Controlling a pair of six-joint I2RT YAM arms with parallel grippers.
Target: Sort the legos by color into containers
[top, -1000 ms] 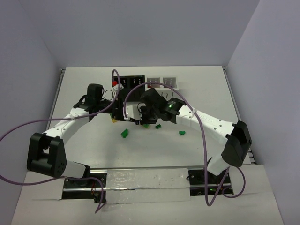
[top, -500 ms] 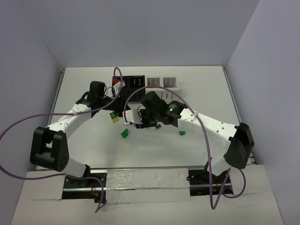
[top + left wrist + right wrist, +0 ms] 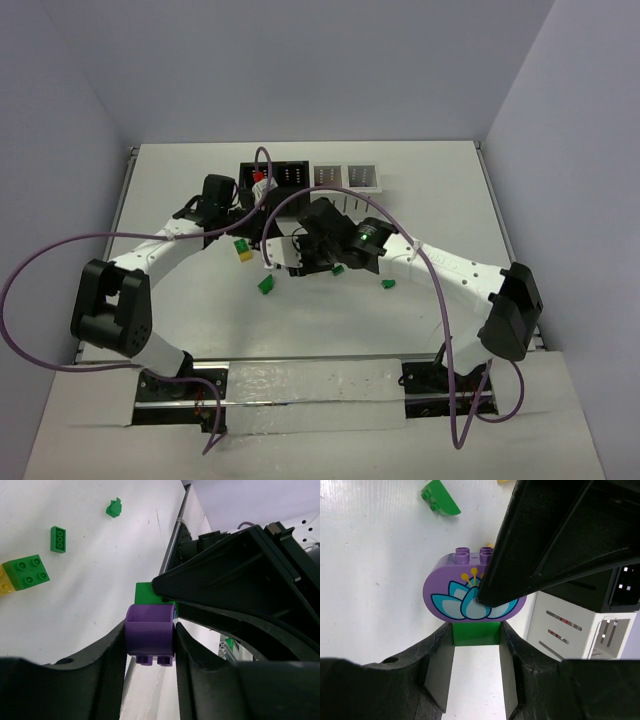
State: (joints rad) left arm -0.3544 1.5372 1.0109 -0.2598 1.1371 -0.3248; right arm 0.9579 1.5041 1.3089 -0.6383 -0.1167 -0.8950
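- left gripper (image 3: 150, 646) clamped on purple brick (image 3: 149, 628), centred between jaws
- right gripper (image 3: 476, 641) pinching green brick (image 3: 476, 633), seemingly joined to purple brick

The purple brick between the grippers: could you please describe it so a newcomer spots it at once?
On the near side of the row of bins, the left gripper and right gripper meet. The left one pinches the purple brick, which touches a green brick in the right one. Unlike the loose green bricks, it is purple with a printed blue flower.
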